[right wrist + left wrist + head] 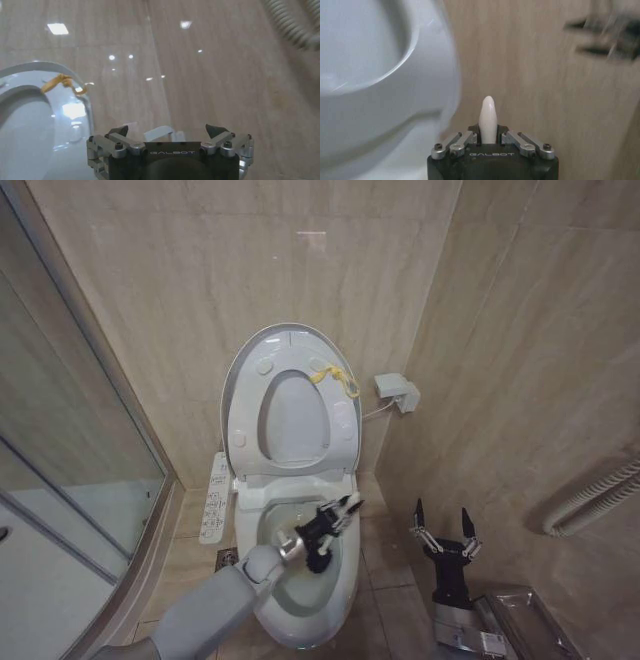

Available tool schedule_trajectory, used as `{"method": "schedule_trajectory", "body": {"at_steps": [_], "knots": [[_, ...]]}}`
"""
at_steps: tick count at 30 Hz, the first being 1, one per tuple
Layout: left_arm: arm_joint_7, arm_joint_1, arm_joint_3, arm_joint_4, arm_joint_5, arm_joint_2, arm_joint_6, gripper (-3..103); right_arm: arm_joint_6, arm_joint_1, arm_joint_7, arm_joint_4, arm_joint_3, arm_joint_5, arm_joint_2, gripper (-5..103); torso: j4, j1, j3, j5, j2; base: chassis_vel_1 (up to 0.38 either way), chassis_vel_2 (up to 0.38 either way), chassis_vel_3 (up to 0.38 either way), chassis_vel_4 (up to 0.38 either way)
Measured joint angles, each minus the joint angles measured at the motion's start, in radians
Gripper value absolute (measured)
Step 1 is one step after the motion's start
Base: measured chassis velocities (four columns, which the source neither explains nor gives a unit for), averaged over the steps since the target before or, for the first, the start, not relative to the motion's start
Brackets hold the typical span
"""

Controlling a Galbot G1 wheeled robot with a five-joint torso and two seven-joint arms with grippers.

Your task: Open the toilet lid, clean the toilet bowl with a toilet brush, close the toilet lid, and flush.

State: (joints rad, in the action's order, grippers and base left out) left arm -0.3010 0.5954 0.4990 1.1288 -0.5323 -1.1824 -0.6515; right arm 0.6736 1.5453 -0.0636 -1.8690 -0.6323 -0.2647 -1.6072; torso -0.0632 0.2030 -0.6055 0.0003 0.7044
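Note:
The toilet lid (290,345) stands raised against the back wall, the ring seat up with it and the yellow strap (335,377) hanging near its top right. Below lies the open toilet bowl (300,605). My left gripper (343,510) hovers over the bowl, shut on the thin white handle of the toilet brush (488,116); the handle's tip sticks out between the fingers, and the dark brush head shows just below the gripper. My right gripper (441,520) is open and empty beside the bowl's right side, fingers pointing up. From the right wrist, the lid (75,112) and strap (62,83) lie beyond that gripper (170,130).
A white button panel (215,498) and a floor drain (228,557) lie left of the bowl. A glass shower door (70,470) closes the left side. A wall fitting (397,392) and a corrugated hose (600,495) sit on the right, tiled walls close by.

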Motion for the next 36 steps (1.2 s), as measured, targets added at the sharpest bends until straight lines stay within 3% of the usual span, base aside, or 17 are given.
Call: {"method": "schedule_trajectory", "body": {"at_steps": [4, 5, 8, 13, 14, 17, 19, 21, 24, 27, 29, 33, 36], "knots": [[0.013, 0.007, -0.007, 0.028, -0.001, 0.001, -0.011, 22, 0.004, 0.001, -0.006, 0.000, 0.004, 0.000, -0.001, 100, 0.0003, 0.000, 0.000, -0.0002, 0.000, 0.000, 0.000, 0.000, 0.000], [0.015, 0.005, 0.000, 0.068, -0.014, 0.000, -0.011, 22, 0.004, 0.002, -0.007, -0.001, 0.004, 0.000, -0.001, 100, -0.0010, 0.000, 0.000, -0.0003, 0.000, 0.000, 0.000, 0.000, 0.000], [0.018, -0.005, 0.021, 0.112, -0.037, 0.001, -0.007, 22, 0.004, 0.004, -0.008, -0.006, 0.001, 0.000, -0.001, 100, -0.0020, 0.000, 0.000, -0.0004, 0.000, 0.000, 0.000, 0.000, 0.000], [0.000, -0.005, 0.029, 0.036, -0.028, 0.017, -0.013, 22, 0.004, 0.004, -0.008, -0.009, 0.002, 0.000, -0.001, 100, -0.0008, 0.000, 0.000, -0.0003, 0.000, 0.000, 0.000, 0.000, 0.000], [-0.001, 0.000, 0.020, 0.022, -0.026, 0.019, -0.014, 22, 0.004, 0.004, -0.010, -0.009, 0.005, 0.000, -0.001, 100, 0.0005, 0.000, 0.000, 0.0000, 0.000, 0.000, 0.000, 0.000, 0.000], [0.011, -0.006, 0.018, 0.086, -0.050, 0.012, 0.001, 22, 0.004, 0.006, -0.011, -0.009, 0.003, 0.000, -0.001, 100, 0.0003, 0.000, 0.000, -0.0003, 0.000, 0.000, 0.000, 0.000, 0.000], [0.030, -0.023, 0.031, 0.165, -0.073, 0.001, 0.015, 22, 0.005, 0.010, -0.011, -0.013, -0.003, 0.000, -0.001, 100, -0.0021, 0.000, 0.000, -0.0005, 0.000, 0.000, 0.000, 0.000, 0.000], [0.032, -0.023, 0.039, 0.175, -0.073, 0.002, 0.017, 22, 0.005, 0.010, -0.011, -0.016, -0.005, 0.000, -0.001, 100, -0.0021, 0.000, 0.000, -0.0004, 0.000, 0.000, 0.000, 0.000, 0.000], [0.009, -0.010, 0.040, 0.125, -0.055, 0.014, 0.005, 22, 0.005, 0.011, -0.011, -0.017, -0.005, 0.000, -0.001, 100, -0.0017, 0.000, 0.000, -0.0005, 0.000, 0.000, 0.000, 0.000, 0.000], [-0.013, 0.014, 0.014, 0.032, -0.034, 0.033, -0.009, 22, 0.005, 0.008, -0.012, -0.017, 0.002, 0.000, 0.003, 100, 0.0007, 0.000, 0.000, -0.0002, 0.000, 0.000, 0.000, 0.000, 0.000], [-0.011, 0.012, 0.012, 0.045, -0.037, 0.028, -0.008, 22, 0.005, 0.007, -0.013, -0.015, 0.002, 0.000, 0.003, 100, 0.0005, 0.000, 0.000, -0.0002, 0.000, 0.000, 0.000, 0.000, 0.000], [0.001, -0.010, 0.019, 0.128, -0.053, 0.008, 0.000, 22, 0.008, 0.009, -0.012, -0.010, -0.009, -0.005, 0.003, 100, -0.0024, 0.000, 0.000, -0.0005, 0.000, 0.000, 0.000, 0.000, 0.000], [-0.013, -0.003, 0.028, 0.076, -0.040, 0.016, -0.006, 22, 0.009, 0.011, -0.012, -0.010, -0.011, -0.006, 0.003, 100, -0.0020, 0.000, 0.000, -0.0005, 0.000, 0.000, 0.000, 0.000, 0.000]]}}
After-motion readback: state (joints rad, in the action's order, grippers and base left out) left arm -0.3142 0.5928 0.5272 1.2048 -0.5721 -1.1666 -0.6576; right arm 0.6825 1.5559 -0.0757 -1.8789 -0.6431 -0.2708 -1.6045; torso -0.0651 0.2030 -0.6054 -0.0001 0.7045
